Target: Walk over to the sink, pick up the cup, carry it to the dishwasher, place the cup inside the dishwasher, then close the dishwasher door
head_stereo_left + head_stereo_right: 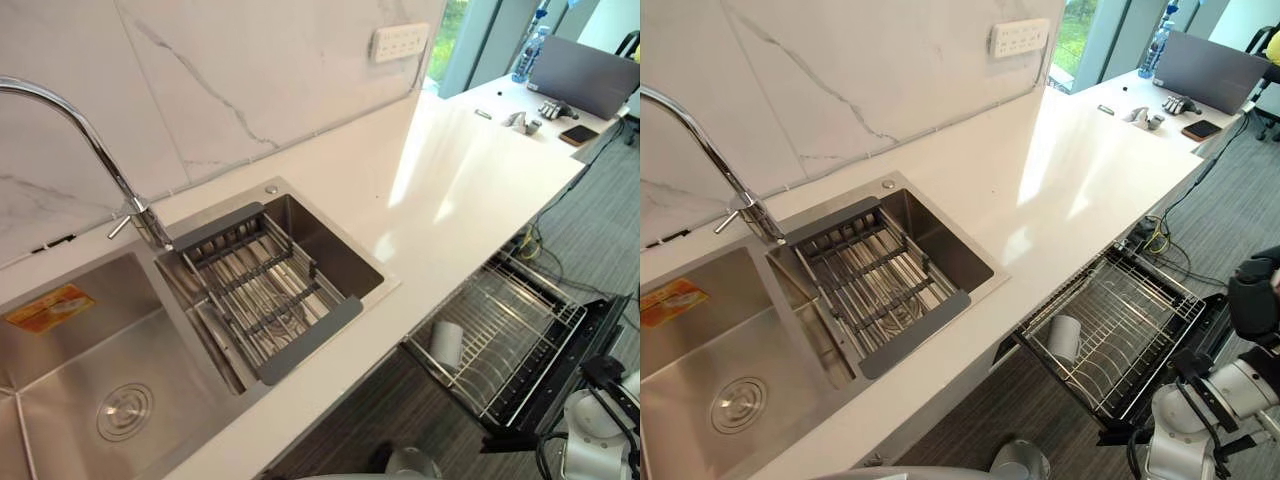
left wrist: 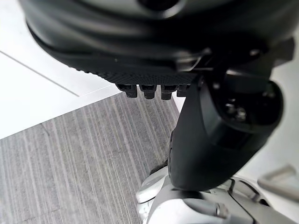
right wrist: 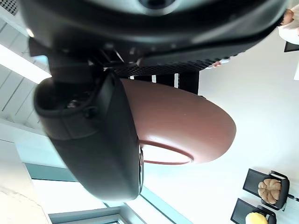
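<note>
White cup in the pulled-out dishwasher rack – both hands apart from it
We see a glossy white stone countertop around a brushed-steel sink that holds a slatted grey drainer; the smooth, cylindrical cup sits among the rack's thin wires at the corner nearest the sink, long axis running away from the counter edge – which end is the mouth we cannot tell. The left hand hangs relaxed and empty over grey plank floor; the right hand is raised beside the rack, holding a brown dish

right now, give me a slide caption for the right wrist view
Right hand clasping a brown dish, thumb laid across its side near the rim.
</note>
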Robot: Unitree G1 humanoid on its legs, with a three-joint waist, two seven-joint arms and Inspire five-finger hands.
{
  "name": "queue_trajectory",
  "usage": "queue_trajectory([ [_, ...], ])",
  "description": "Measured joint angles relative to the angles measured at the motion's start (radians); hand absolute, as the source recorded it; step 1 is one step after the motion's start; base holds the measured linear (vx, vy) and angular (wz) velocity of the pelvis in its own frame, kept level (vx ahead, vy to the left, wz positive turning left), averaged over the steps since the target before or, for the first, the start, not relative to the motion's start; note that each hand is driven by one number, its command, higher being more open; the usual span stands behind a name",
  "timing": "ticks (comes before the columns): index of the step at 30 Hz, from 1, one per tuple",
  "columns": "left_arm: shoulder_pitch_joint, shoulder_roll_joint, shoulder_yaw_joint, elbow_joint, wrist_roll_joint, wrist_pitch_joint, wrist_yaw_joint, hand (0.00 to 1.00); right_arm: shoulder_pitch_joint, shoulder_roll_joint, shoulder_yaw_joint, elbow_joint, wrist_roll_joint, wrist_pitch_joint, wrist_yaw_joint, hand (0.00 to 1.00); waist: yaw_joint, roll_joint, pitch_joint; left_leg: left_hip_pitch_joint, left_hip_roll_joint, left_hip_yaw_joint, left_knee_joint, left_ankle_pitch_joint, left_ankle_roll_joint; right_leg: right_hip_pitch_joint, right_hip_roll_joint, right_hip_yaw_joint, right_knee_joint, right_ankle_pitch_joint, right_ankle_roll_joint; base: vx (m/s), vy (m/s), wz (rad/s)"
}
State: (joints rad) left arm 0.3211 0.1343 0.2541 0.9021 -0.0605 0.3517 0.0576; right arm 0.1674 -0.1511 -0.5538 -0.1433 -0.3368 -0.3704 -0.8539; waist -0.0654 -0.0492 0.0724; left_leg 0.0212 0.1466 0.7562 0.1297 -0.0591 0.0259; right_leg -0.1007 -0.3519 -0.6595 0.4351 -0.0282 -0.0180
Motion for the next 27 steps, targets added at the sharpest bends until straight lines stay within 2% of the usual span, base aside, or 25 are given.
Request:
queue_trajectory([
  [1, -0.016, 0.017, 0.015, 0.0, 0.0, 0.004, 0.002, 1.0, -0.035, -0.003, 0.042, 0.002, 0.0, 0.006, 0.005, 0.0, 0.025, -0.012, 0.009, -0.062, 0.051, -0.011, 0.099, -0.028, 0.003, -0.003, 0.038, 0.007, -0.054, 0.02, -0.007, -0.1, -0.211, -0.66],
  [2, -0.039, 0.016, 0.021, 0.015, -0.003, 0.004, 0.001, 1.0, -0.07, -0.004, 0.081, 0.004, -0.008, 0.009, 0.004, 0.0, 0.054, -0.02, 0.006, -0.095, 0.015, -0.067, 0.052, -0.036, -0.012, 0.016, 0.08, 0.086, -0.204, 0.053, 0.043, -0.11, -0.148, -0.84],
  [3, -0.045, -0.003, 0.019, 0.021, -0.009, 0.003, 0.002, 1.0, -0.093, -0.011, 0.092, 0.002, -0.013, 0.011, 0.005, 0.0, 0.07, 0.008, -0.003, -0.103, 0.012, -0.078, 0.002, -0.002, 0.002, 0.039, 0.121, 0.12, -0.275, 0.059, 0.074, -0.17, -0.025, -0.94],
  [4, -0.058, -0.004, 0.016, 0.031, -0.032, -0.013, 0.006, 1.0, -0.133, -0.003, 0.13, 0.021, -0.051, 0.011, 0.006, 0.0, 0.089, -0.003, 0.009, -0.113, 0.033, -0.047, 0.027, 0.036, -0.002, 0.05, 0.123, 0.15, -0.23, -0.034, 0.073, -0.06, -0.09, -0.61],
  [5, -0.073, 0.013, 0.022, 0.033, -0.051, -0.02, 0.011, 1.0, -0.134, 0.0, 0.17, 0.024, -0.072, 0.018, 0.021, 0.0, 0.092, -0.016, 0.027, -0.124, 0.039, -0.048, 0.05, 0.032, -0.007, 0.077, 0.117, 0.141, -0.235, -0.083, 0.098, -0.08, -0.139, -0.39],
  [6, -0.08, 0.018, 0.028, 0.032, -0.064, -0.022, 0.01, 1.0, -0.136, -0.001, 0.187, 0.027, -0.089, 0.02, 0.039, 0.0, 0.094, -0.031, 0.032, -0.126, 0.049, -0.045, 0.066, 0.032, -0.007, 0.095, 0.125, 0.137, -0.272, -0.08, 0.121, -0.06, -0.183, -0.12],
  [7, -0.09, 0.015, 0.035, 0.035, -0.081, -0.024, 0.011, 1.0, -0.136, -0.009, 0.213, 0.031, -0.102, 0.022, 0.064, 0.0, 0.099, -0.021, 0.045, -0.128, 0.074, -0.043, 0.086, 0.033, -0.014, 0.117, 0.158, 0.137, -0.319, -0.057, 0.127, -0.13, -0.221, -0.23],
  [8, -0.083, 0.007, 0.035, 0.035, -0.114, -0.025, 0.018, 1.0, -0.127, -0.01, 0.246, 0.033, -0.104, 0.025, 0.092, 0.0, 0.099, -0.011, 0.046, -0.13, 0.103, -0.047, 0.096, 0.042, -0.035, 0.145, 0.202, 0.137, -0.377, -0.026, 0.112, -0.13, -0.206, -0.19],
  [9, -0.079, 0.006, 0.035, 0.035, -0.124, -0.028, 0.024, 1.0, -0.119, -0.011, 0.251, 0.034, -0.104, 0.025, 0.1, 0.0, 0.099, -0.01, 0.047, -0.132, 0.113, -0.051, 0.097, 0.046, -0.042, 0.151, 0.214, 0.136, -0.391, -0.02, 0.106, -0.13, -0.206, -0.06],
  [10, -0.074, 0.001, 0.04, 0.036, -0.145, -0.033, 0.03, 1.0, -0.108, -0.015, 0.251, 0.043, -0.103, 0.026, 0.111, 0.0, 0.098, 0.008, 0.044, -0.133, 0.126, -0.06, 0.096, 0.057, -0.053, 0.158, 0.231, 0.132, -0.403, -0.015, 0.099, -0.07, -0.097, 0.03],
  [12, -0.061, -0.013, 0.053, 0.038, -0.168, -0.041, 0.03, 1.0, -0.105, -0.037, 0.249, 0.075, -0.101, 0.028, 0.125, 0.0, 0.087, 0.015, 0.048, -0.129, 0.129, -0.064, 0.079, 0.075, -0.055, 0.162, 0.243, 0.13, -0.411, -0.011, 0.092, -0.07, -0.071, 0.08],
  [16, -0.059, -0.03, 0.05, 0.039, -0.183, -0.056, 0.03, 1.0, -0.105, -0.06, 0.244, 0.158, -0.099, 0.03, 0.144, 0.0, 0.068, 0.03, 0.071, -0.115, 0.106, -0.089, 0.019, 0.113, -0.048, 0.18, 0.246, 0.102, -0.424, -0.006, 0.085, -0.07, 0.001, 0.21],
  [19, -0.059, -0.044, 0.033, 0.036, -0.179, -0.061, 0.024, 1.0, -0.098, -0.06, 0.244, 0.182, -0.098, 0.044, 0.158, 0.0, 0.064, 0.052, 0.088, -0.099, 0.081, -0.111, -0.025, 0.138, -0.035, 0.197, 0.241, 0.079, -0.424, -0.004, 0.085, -0.03, 0.048, 0.25],
  [21, -0.055, -0.055, 0.027, 0.032, -0.177, -0.06, 0.019, 1.0, -0.096, -0.06, 0.244, 0.197, -0.098, 0.06, 0.169, 0.0, 0.067, 0.066, 0.099, -0.082, 0.068, -0.117, -0.051, 0.15, -0.032, 0.209, 0.237, 0.071, -0.424, -0.004, 0.085, -0.01, 0.06, 0.16],
  [23, -0.035, -0.073, 0.027, 0.017, -0.176, -0.061, 0.017, 1.0, -0.094, -0.059, 0.239, 0.242, -0.092, 0.083, 0.182, 0.0, 0.072, 0.079, 0.103, -0.059, 0.047, -0.12, -0.084, 0.167, -0.041, 0.213, 0.23, 0.072, -0.423, -0.006, 0.088, -0.01, 0.069, 0.01],
  [27, -0.02, -0.087, 0.013, 0.014, -0.173, -0.076, 0.016, 1.0, -0.083, -0.043, 0.208, 0.33, -0.087, 0.128, 0.198, 0.0, 0.073, 0.107, 0.114, -0.038, 0.025, -0.123, -0.099, 0.168, -0.039, 0.22, 0.214, 0.085, -0.422, -0.009, 0.096, 0.03, 0.089, -0.06],
])
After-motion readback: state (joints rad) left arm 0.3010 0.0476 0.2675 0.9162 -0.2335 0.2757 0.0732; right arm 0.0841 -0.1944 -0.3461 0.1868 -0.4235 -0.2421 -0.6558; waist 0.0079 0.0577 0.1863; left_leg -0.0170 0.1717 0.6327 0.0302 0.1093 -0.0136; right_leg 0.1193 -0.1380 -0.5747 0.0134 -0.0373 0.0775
